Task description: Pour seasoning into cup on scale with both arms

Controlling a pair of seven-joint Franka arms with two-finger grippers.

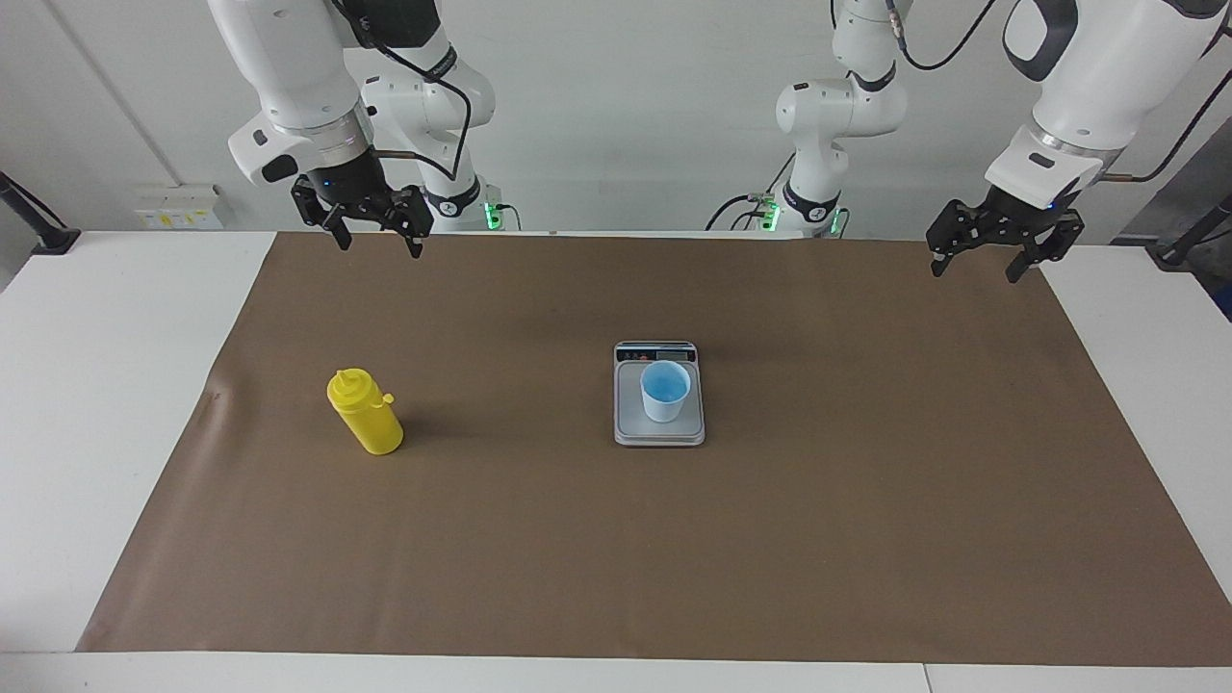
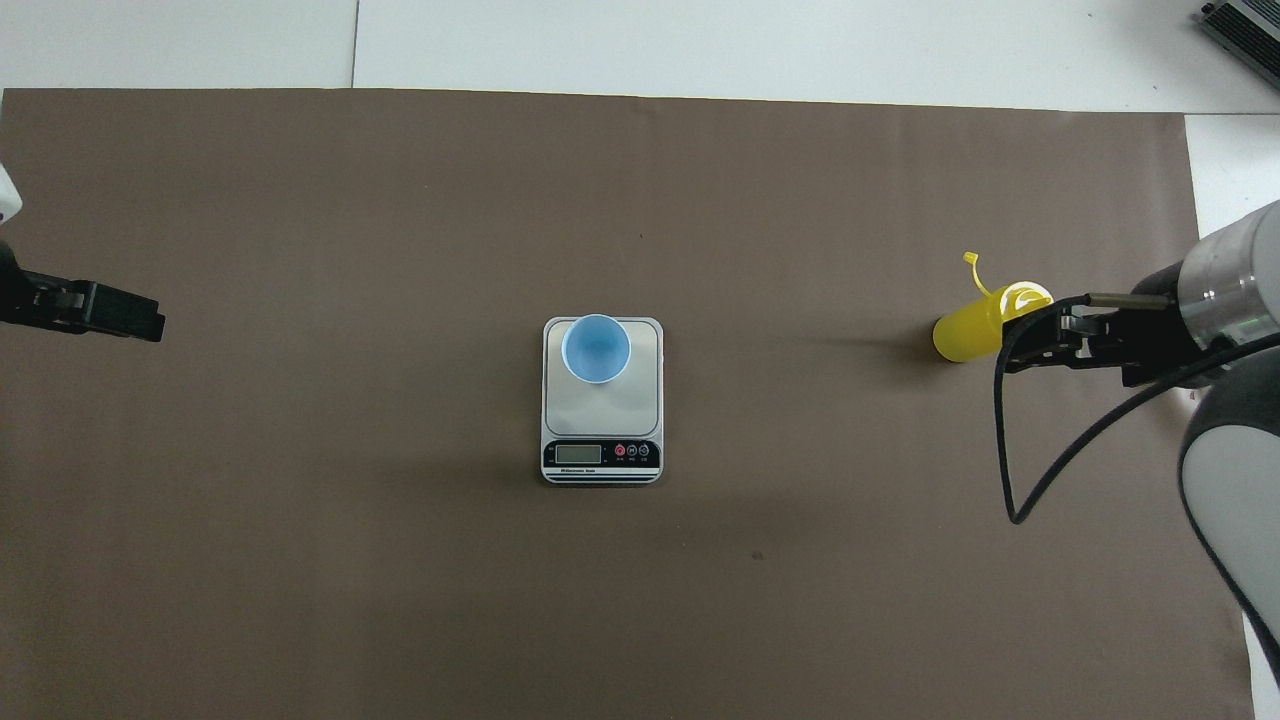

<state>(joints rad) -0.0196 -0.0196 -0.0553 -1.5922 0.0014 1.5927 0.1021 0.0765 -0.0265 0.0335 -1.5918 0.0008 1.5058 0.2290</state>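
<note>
While upright, the seasoning bottle points its nozzle up.

The facing view looks from high across the table toward the robots, taking in both arm bases, the back wall and the whole brown mat. The overhead view sits high above the robots' end and looks steeply down and forward, closer in, so the mat fills nearly all of it. Both share the mat's middle with the scale, shown half a turn apart.
</note>
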